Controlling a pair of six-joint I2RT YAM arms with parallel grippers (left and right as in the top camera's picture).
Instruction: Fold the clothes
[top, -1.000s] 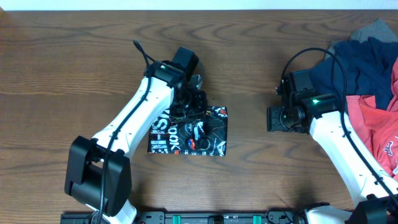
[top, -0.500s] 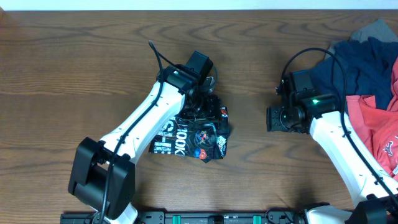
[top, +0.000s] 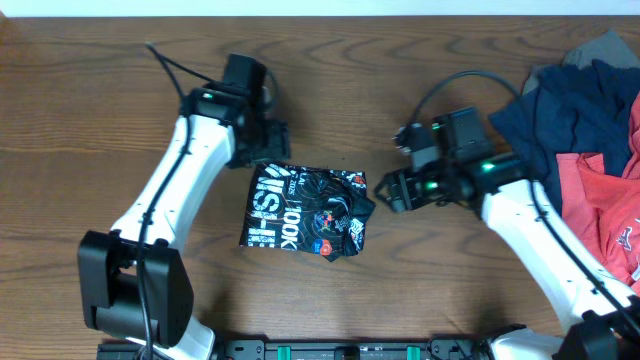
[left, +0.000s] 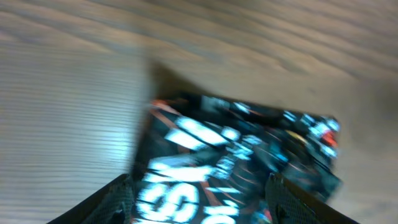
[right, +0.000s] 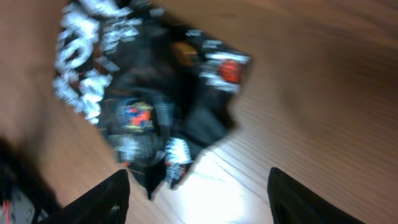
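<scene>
The black jersey (top: 305, 210) lies folded into a small rectangle at the middle of the table, white lettering up, its right edge rumpled. My left gripper (top: 272, 152) hovers open just beyond its far left corner, holding nothing. In the left wrist view the jersey (left: 236, 155) fills the space between and ahead of the open gripper (left: 202, 208). My right gripper (top: 386, 190) stands open just right of the jersey. In the right wrist view the jersey (right: 143, 81) lies ahead, and bare wood shows between the fingers of the gripper (right: 199, 202). Both wrist views are blurred.
More clothes are heaped at the table's right edge: a navy garment (top: 580, 110), a coral-red one (top: 600, 200) and a grey one (top: 600, 45). The right arm passes just in front of that heap.
My left gripper opened, let go of the jersey and drew back to the far left. The right arm swung left toward the jersey's right edge, which is now rumpled.
</scene>
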